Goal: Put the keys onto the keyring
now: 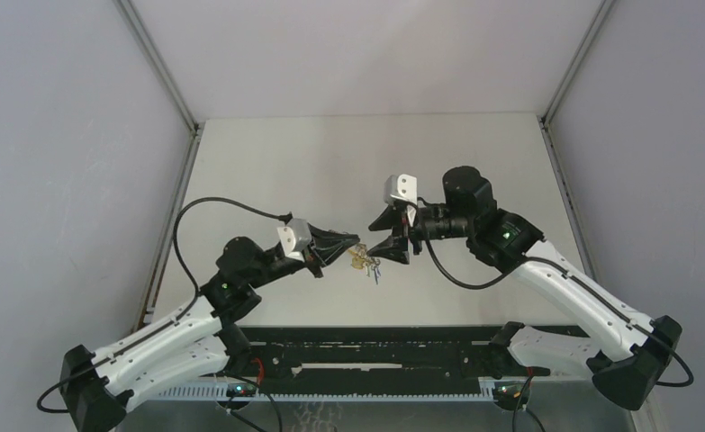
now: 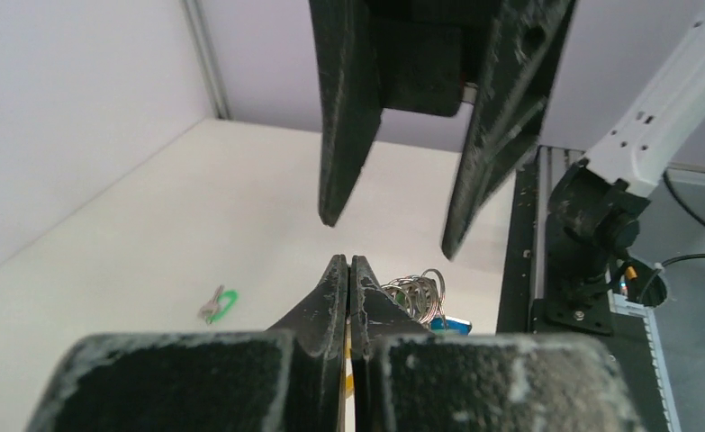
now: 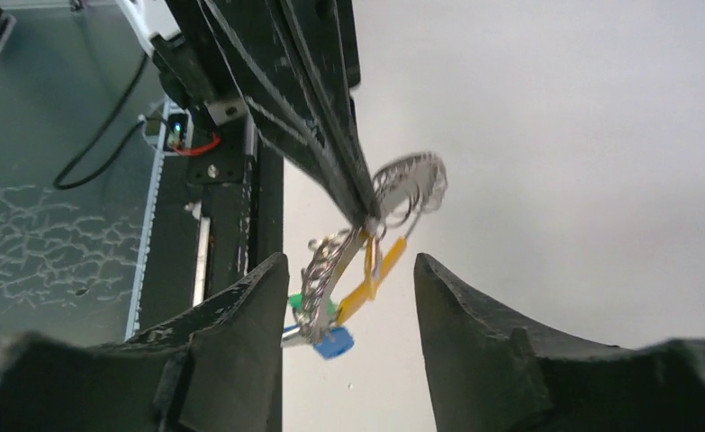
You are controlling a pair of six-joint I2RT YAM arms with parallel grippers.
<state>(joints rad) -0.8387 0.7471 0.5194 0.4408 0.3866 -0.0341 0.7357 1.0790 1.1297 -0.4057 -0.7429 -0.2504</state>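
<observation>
My left gripper (image 1: pixel 356 246) is shut on the keyring (image 1: pixel 365 262) and holds it above the table. In the left wrist view the jaws (image 2: pixel 348 263) pinch the yellow band, with silver coils (image 2: pixel 418 291) and a blue key (image 2: pixel 448 322) to the right. In the right wrist view the keyring (image 3: pixel 371 270) hangs from the left gripper's tip, with a blue key (image 3: pixel 334 342) and a green key head (image 3: pixel 300 301) on it. My right gripper (image 3: pixel 349 261) is open, its fingers either side of the ring without touching it. A loose green key (image 2: pixel 219 304) lies on the table.
The black base rail (image 1: pixel 375 346) runs along the near table edge under the arms. Grey walls close in the white table (image 1: pixel 366 153) on the left, right and back. The right arm's white link (image 2: pixel 664 90) shows in the left wrist view.
</observation>
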